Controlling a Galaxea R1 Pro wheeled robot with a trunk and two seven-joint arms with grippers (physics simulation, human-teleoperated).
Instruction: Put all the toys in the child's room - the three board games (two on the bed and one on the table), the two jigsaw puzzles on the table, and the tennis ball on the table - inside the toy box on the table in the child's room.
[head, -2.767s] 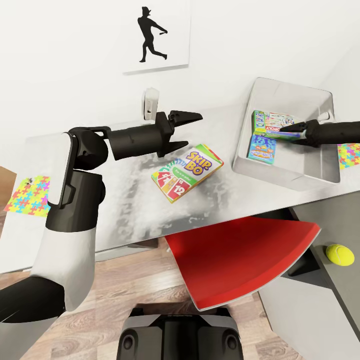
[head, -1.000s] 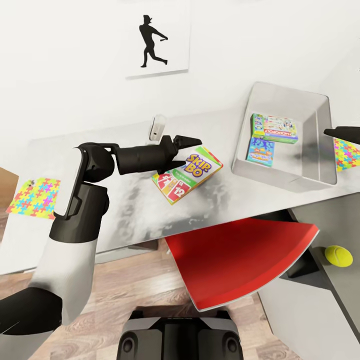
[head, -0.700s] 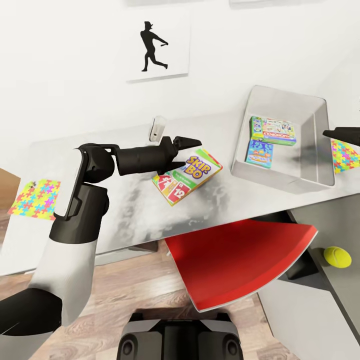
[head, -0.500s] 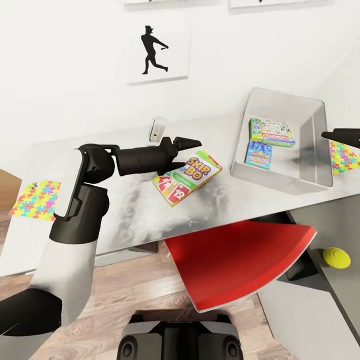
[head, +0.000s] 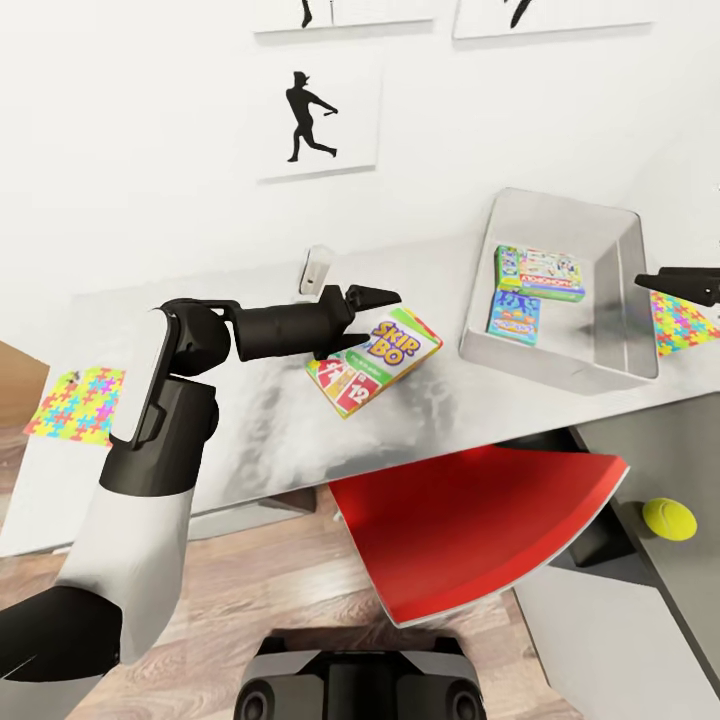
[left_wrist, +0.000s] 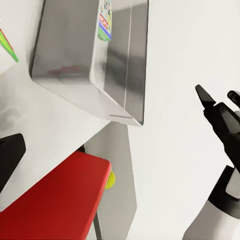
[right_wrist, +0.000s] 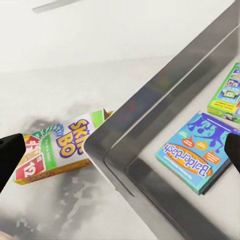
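On the table (head: 250, 430), in the head view, the left gripper (head: 375, 310) hangs spread over the Skip-Bo (head: 375, 360), apparently poised to grasp it; two games lie in the toy box (head: 540, 355). In the left wrist view the right gripper (left_wrist: 220, 102) is parted, empty. In the right wrist view the box rim (right_wrist: 150, 130) separates Skip-Bo from the teal game (right_wrist: 197, 150).

right gripper (head: 645, 281) cut off at edge

I see open tabletop (head: 250, 420) left of the Skip-Bo box (head: 375, 362). The toy box (head: 545, 352) has bare floor beside its 2 games, but raised walls ring it. The red chair (head: 470, 530) blocks the table's near edge.
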